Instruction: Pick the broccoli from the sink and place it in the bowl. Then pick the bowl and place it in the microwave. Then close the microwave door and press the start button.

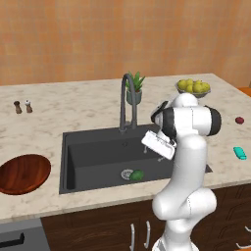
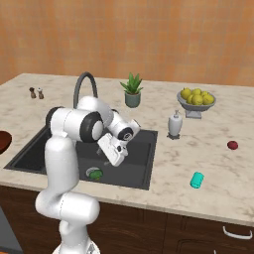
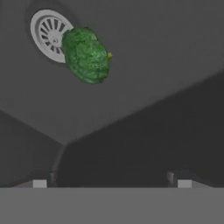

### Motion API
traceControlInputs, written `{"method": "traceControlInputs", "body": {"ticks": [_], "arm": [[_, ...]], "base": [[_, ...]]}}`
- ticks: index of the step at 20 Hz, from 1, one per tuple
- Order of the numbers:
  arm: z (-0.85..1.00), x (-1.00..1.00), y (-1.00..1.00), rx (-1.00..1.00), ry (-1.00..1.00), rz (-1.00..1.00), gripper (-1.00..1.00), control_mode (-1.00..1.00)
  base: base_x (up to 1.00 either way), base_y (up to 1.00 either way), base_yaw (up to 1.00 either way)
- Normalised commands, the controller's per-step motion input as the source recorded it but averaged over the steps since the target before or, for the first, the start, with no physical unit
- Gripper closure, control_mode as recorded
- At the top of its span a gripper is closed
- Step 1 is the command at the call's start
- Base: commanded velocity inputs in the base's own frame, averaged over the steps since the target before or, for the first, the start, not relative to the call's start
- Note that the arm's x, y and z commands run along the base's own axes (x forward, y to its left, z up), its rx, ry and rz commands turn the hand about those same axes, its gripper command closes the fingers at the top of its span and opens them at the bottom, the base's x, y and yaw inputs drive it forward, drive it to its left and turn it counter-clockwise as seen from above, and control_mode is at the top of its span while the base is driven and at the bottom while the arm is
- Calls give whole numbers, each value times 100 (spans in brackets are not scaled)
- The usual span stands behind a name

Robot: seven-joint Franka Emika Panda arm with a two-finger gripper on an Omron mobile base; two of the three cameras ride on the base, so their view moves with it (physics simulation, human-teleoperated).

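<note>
Left base view, left to right: pepper and salt shakers [image 1: 22, 106] upper left on the marble table [image 1: 73, 103]; bowl [image 1: 23, 173] at the left edge, lower left, empty, just left of the sink [image 1: 93, 152]. Sink sits mid-frame, tap [image 1: 126, 100] at its back rim, potted plant [image 1: 135, 88] just behind the tap. Broccoli [image 1: 137, 175] lies on the sink floor, touching the drain [image 1: 126, 173] on its right side. Hand [image 1: 158, 143] hangs over the sink, above and right of the broccoli, clear of it. Fruit bowl [image 1: 193, 88] upper right, small red item [image 1: 239, 120] and teal item [image 1: 239, 153] at the right edge. Hand view: broccoli [image 3: 85, 55] upper left, overlapping the drain [image 3: 48, 31]; fingertips [image 3: 183, 183] spread wide at the bottom corners, nothing between them.
</note>
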Motion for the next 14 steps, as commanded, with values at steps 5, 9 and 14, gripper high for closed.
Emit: {"method": "traceControlInputs", "body": {"ticks": [5,9,14], "arm": [[-51,18,19,0,-6,5,-100,-100],[-52,39,16,0,-4,6,-100,-100],[-43,39,4,1,0,3,-100,-100]], "base": [[0,0,0],[0,0,0],[0,0,0]]}}
